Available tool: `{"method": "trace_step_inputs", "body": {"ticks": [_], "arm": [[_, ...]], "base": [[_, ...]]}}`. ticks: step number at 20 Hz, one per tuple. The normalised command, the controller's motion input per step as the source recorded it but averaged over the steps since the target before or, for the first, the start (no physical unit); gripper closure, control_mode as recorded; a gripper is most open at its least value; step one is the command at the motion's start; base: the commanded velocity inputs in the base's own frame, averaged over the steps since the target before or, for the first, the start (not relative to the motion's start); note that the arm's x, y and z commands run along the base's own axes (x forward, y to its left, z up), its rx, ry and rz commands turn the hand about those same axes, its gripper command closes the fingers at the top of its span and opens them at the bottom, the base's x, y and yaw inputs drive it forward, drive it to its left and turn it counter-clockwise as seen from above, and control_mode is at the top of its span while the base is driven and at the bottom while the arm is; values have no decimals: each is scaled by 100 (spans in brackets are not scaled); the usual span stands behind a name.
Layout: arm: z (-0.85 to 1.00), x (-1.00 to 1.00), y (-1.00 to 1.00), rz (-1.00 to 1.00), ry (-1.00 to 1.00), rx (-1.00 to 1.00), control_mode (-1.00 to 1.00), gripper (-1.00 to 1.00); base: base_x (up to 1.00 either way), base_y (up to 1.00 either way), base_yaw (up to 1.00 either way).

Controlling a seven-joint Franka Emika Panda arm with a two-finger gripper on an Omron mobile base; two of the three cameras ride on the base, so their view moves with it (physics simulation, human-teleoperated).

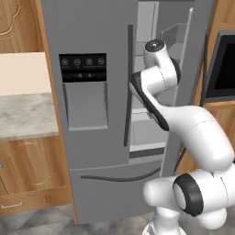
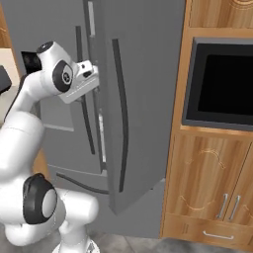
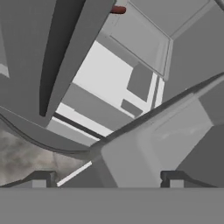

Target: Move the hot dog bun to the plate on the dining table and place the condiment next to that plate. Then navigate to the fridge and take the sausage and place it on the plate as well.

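- The fridge (image 1: pixel 101 114) is a tall grey two-door unit with a drawer front below; its right door (image 2: pixel 143 99) stands swung open while the left door, with a dark dispenser panel (image 1: pixel 83 67), is shut.
- Through the gap between the doors, the left base view shows pale grey inner shelves (image 1: pixel 142 133) and a box-like bin high up (image 1: pixel 176 34); what lies on them cannot be made out from there.
- The hand view looks slantwise into the fridge interior and shows pale shelves and grey drawer fronts (image 3: pixel 140 81).
- At the top edge of the hand view lies the sausage (image 3: pixel 117 9), a small dark red-brown rounded end resting on a shelf deep inside; most of its length is hidden behind the grey door edge.
- The pincer (image 3: pixel 107 178) has its two dark tips standing wide apart at the bottom of the hand view, with nothing between them; it is well apart from the sausage.
- In the left base view the white arm (image 1: pixel 183 124) reaches up into the gap between the doors, its hand hidden by the wrist.
- The right base view shows the wrist beside the edge of the open door, and to the right a wooden cabinet wall (image 2: pixel 212 197) with a dark built-in oven (image 2: pixel 225 81).
- The left base view shows a marbled desk (image 1: pixel 25 114) with wooden drawers left of the fridge.
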Motion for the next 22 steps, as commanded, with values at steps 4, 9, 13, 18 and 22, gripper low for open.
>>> {"method": "trace_step_inputs", "body": {"ticks": [4, 9, 13, 18, 22], "arm": [[9, -27, -100, 0, -3, 0, -100, -100], [16, -29, -100, 0, -4, 1, -100, -100], [21, -30, -100, 0, -8, 0, -100, -100], [18, -25, -100, 0, -8, 3, -100, -100], [19, -13, -100, 0, -7, 5, -100, -100]], "base": [[0, 0, 0], [0, 0, 0], [0, 0, 0], [0, 0, 0], [0, 0, 0]]}}
